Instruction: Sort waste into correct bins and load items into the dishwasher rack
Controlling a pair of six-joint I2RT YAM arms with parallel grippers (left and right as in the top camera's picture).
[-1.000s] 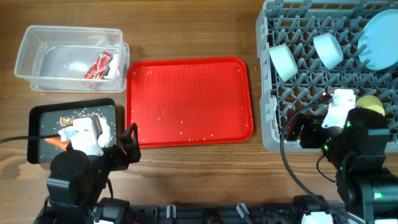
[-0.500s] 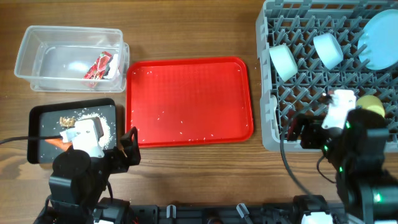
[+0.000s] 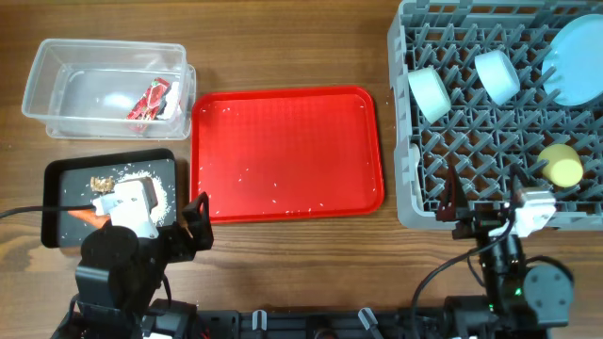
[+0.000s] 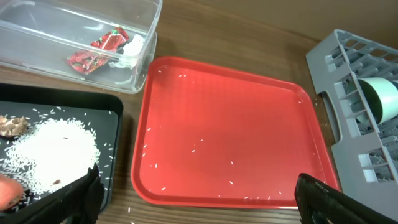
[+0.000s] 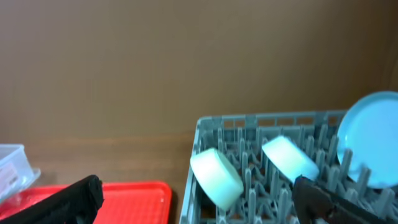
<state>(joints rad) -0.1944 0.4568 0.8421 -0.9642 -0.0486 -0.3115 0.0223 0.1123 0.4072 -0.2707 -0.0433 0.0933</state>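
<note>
Left gripper [image 4: 196, 194]: fingers spread wide with nothing between them; it hangs at 8 o'clock, over the right edge of the black tray.
Right gripper [image 5: 196, 200]: fingers apart and empty; it sits at 3 o'clock, over the near pegs of the dishwasher rack [image 3: 405, 212].
Waste: the wrapper [image 3: 151, 100] lies in the clear tub [image 3: 57, 56] at 10 o'clock. The rice [image 4: 53, 146], brown bit [image 4: 11, 124] and carrot [image 4: 7, 191] lie in the black tray [image 3: 68, 188] at 8 o'clock.
Items: the pale green bowl [image 3: 430, 92], white-blue bowl [image 3: 497, 75], plate [image 3: 577, 61] and yellow cup [image 3: 563, 166] stand among the pegs at 2 to 3 o'clock. The spoon cannot be made out.
Residue: stray grains [image 4: 198, 142] are scattered over the red tray at centre.
Hazard A: two fingers probably cannot pinch the grains, so a sweep may push them off onto the table.
Hazard B: the left arm overhangs the black tray, so a careless swing may scatter the rice or knock the carrot out.
Hazard C: the right gripper sits over the rack, so a downward move may catch it, jolt the rack and tip the cup.
</note>
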